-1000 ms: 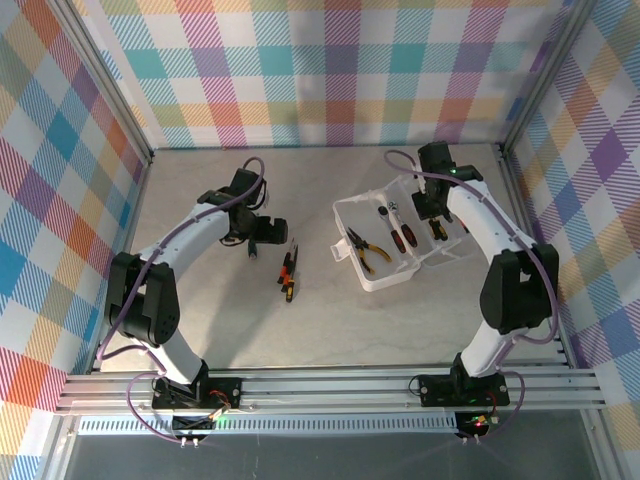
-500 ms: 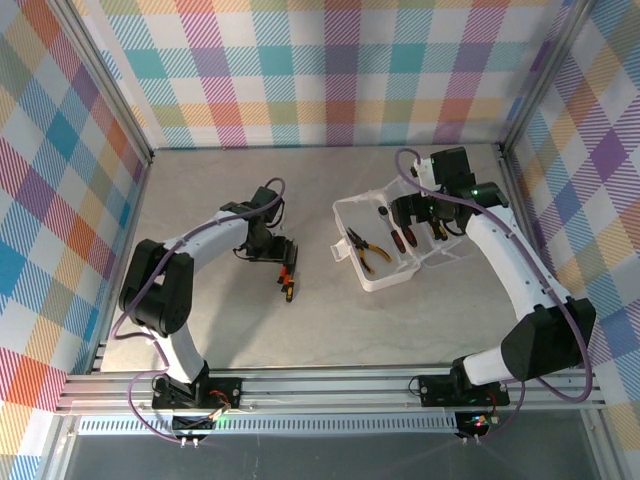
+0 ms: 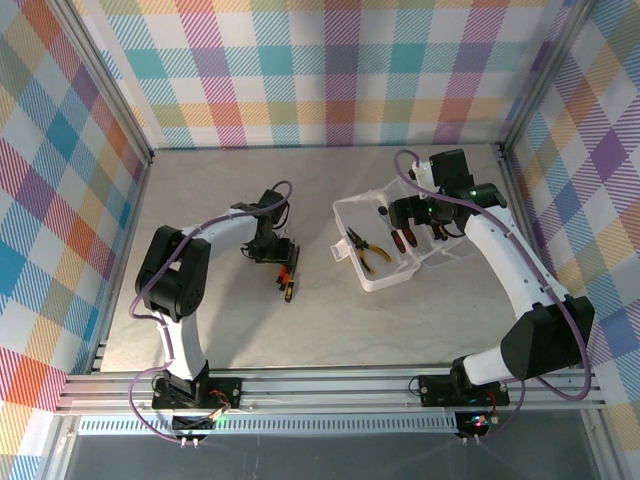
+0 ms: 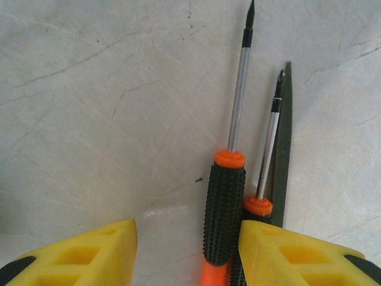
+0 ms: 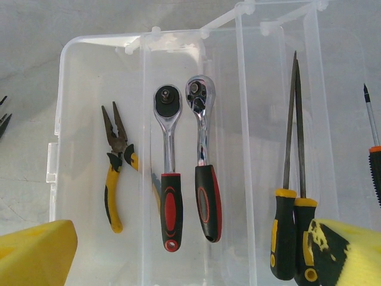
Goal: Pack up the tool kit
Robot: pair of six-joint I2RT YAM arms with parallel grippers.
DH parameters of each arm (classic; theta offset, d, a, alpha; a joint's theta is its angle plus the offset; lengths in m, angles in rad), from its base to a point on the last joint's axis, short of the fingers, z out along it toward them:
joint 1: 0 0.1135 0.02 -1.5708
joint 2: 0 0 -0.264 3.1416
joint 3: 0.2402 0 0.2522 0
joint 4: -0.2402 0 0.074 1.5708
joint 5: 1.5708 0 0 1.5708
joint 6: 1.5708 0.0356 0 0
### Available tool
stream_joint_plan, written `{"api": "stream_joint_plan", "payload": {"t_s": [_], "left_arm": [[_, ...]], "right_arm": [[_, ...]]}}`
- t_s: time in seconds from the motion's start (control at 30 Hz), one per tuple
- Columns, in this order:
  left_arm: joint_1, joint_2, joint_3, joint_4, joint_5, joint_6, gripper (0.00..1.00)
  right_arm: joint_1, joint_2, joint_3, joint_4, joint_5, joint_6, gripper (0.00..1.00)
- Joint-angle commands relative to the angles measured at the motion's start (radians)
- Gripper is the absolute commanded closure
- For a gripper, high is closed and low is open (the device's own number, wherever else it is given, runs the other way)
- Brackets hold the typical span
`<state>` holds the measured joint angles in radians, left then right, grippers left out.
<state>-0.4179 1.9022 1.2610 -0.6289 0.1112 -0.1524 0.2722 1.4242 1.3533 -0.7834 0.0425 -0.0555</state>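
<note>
Swung right since before, the left gripper straddles the screwdriver, jaws apart. Right gripper gapes above the box.

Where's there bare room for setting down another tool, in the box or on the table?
Free: in the box, the left compartment around the pliers; on the table, between the loose screwdrivers and the near rail. Crowded: the middle compartment, two ratchets.

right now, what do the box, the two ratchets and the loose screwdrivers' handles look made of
Box: translucent glossy plastic; the table shows through. Ratchets: shiny metal heads and shafts, mirror glints; red-black grips, probably rubbery plastic. Screwdriver handles: black, knurled, likely plastic or rubber, orange collars.
</note>
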Motion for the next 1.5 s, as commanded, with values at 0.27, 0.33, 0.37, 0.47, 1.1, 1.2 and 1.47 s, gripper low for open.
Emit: {"api": "stream_joint_plan", "payload": {"t_s": [0.27, 0.33, 0.37, 0.47, 1.1, 1.2, 1.47], "left_arm": [[-0.005, 0.069, 0.034, -0.020, -0.111, 0.017, 0.61], [-0.004, 0.076, 0.033, -0.020, -0.114, 0.019, 0.62], [-0.004, 0.081, 0.033, -0.020, -0.116, 0.020, 0.63], [-0.002, 0.097, 0.036, -0.020, -0.114, 0.020, 0.68], [0.019, -0.088, 0.051, -0.073, -0.064, 0.041, 1.00], [0.022, -0.179, 0.077, -0.084, -0.021, 0.042, 1.00], [0.022, -0.344, 0.073, 0.169, 0.375, -0.105, 1.00]], "right_arm": [[0.008, 0.016, 0.002, 0.009, -0.023, 0.016, 0.01], [0.008, 0.019, 0.002, 0.009, -0.024, 0.015, 0.01], [0.009, 0.019, 0.001, 0.010, -0.023, 0.016, 0.01], [0.008, 0.019, 0.002, 0.010, -0.026, 0.015, 0.01], [0.007, -0.045, -0.018, 0.019, -0.123, 0.022, 0.01], [0.009, -0.077, -0.038, 0.048, -0.209, 0.036, 0.01], [0.034, -0.148, -0.155, 0.268, -0.570, 0.140, 0.01]]}}
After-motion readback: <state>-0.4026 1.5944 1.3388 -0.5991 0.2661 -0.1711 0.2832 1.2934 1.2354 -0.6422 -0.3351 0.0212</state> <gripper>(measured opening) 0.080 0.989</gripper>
